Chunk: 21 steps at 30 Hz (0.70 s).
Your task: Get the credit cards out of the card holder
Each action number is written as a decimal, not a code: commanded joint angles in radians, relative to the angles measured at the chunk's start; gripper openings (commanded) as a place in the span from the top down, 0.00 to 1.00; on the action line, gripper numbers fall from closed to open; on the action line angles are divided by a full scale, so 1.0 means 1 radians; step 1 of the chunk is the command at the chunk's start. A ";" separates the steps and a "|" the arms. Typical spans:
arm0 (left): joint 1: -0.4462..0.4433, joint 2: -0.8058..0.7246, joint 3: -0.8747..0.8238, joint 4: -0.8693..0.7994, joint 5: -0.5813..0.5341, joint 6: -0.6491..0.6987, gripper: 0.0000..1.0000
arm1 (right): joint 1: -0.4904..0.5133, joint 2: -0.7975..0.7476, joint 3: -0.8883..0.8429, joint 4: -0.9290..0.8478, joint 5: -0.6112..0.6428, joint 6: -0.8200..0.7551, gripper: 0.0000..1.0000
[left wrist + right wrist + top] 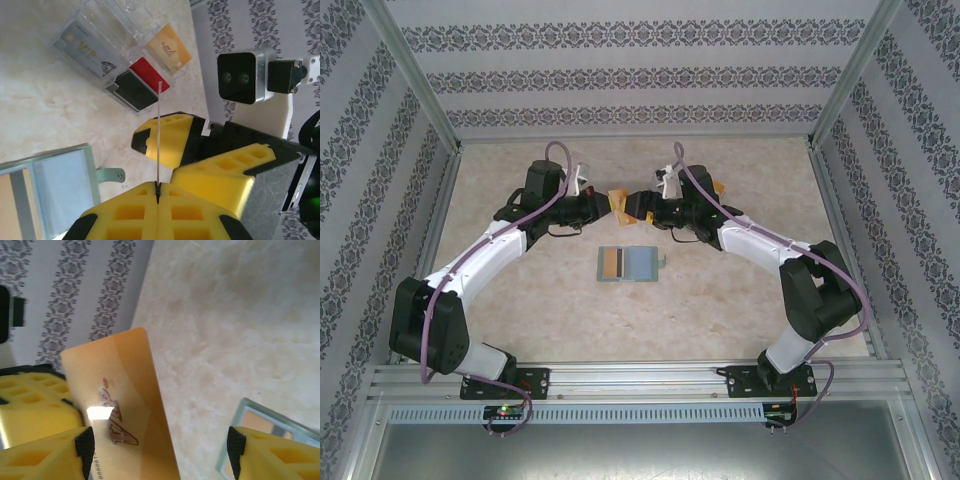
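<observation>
The card holder (pixel 628 264) lies open on the table in front of both arms, a tan card with a dark stripe (pixel 610 263) in its left pocket. Above it the two grippers meet. My left gripper (pixel 158 187) is shut on a yellow-orange credit card (pixel 120 400), which the left wrist view catches edge-on as a thin line. My right gripper (pixel 160 445) is open, its fingers (pixel 84 446) standing either side of that card's lower end. In the overhead view the card (pixel 617 199) sits between the left gripper (pixel 611 204) and the right gripper (pixel 642 206).
A clear plastic tray (pixel 107 27) on the table beyond the grippers holds a grey card (pixel 85 47), a red card (pixel 150 74), a dark card (pixel 132 90) and a yellow-orange card (pixel 167 47). Patterned walls close in the table on three sides.
</observation>
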 commanded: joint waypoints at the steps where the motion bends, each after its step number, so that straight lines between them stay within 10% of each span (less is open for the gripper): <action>1: 0.023 -0.017 -0.028 0.125 0.073 -0.088 1.00 | -0.015 0.012 0.003 0.121 -0.095 0.077 0.30; 21: 0.086 -0.017 -0.107 0.230 0.132 -0.209 1.00 | -0.021 0.015 -0.011 0.233 -0.125 0.115 0.84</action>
